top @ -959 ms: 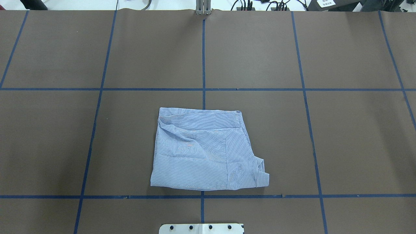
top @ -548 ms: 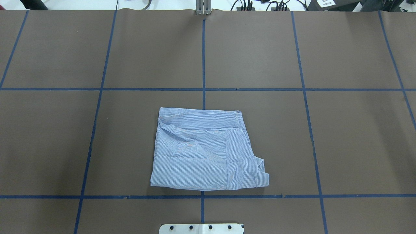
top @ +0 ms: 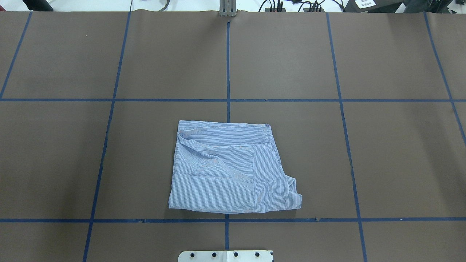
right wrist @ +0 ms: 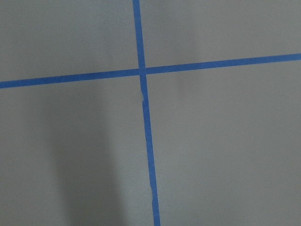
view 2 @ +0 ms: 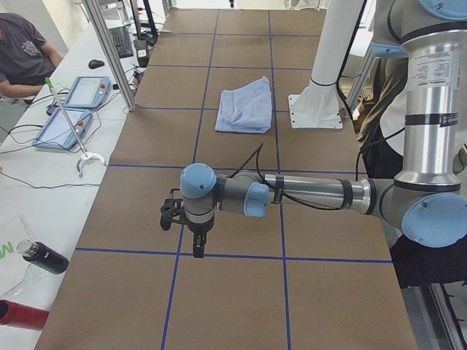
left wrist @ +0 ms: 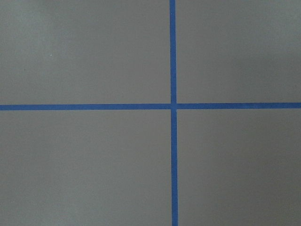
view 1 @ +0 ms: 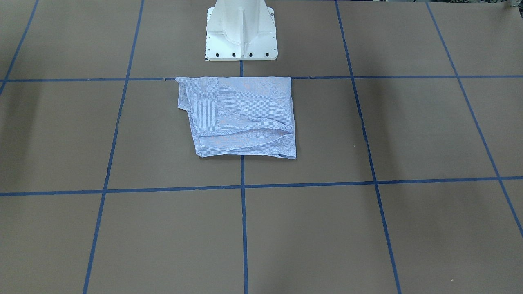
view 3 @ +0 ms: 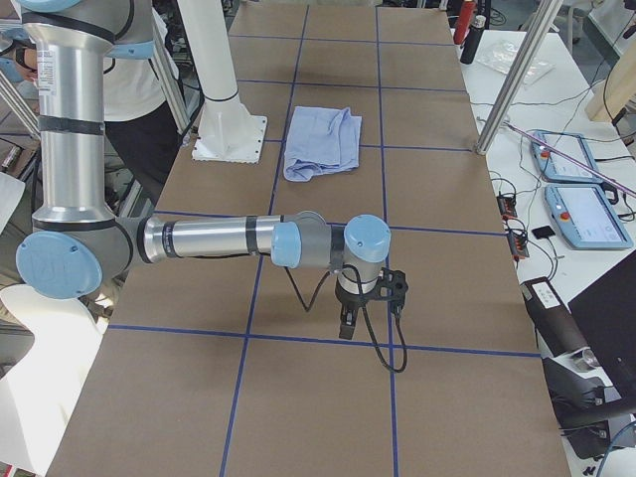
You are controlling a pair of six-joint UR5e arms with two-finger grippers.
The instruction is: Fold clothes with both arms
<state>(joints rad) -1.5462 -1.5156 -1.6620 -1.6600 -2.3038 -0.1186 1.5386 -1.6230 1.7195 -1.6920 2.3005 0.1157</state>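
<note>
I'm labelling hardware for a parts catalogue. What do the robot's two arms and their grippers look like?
Both the left arm and right arm are silver tubes with grey joint housings, light-blue round caps and black bands. The left gripper and right gripper are black, with narrow jaws. A black cable loops along each wrist. A white printed label sits on the left arm.

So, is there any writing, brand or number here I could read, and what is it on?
Nothing reads clearly enough to quote.
Sticker on the left arm: print too small.
White label beyond the table's far edge: blurred.
Green print beside the dark bottle: cut off by the frame.
Shirt: no writing shows.
</note>
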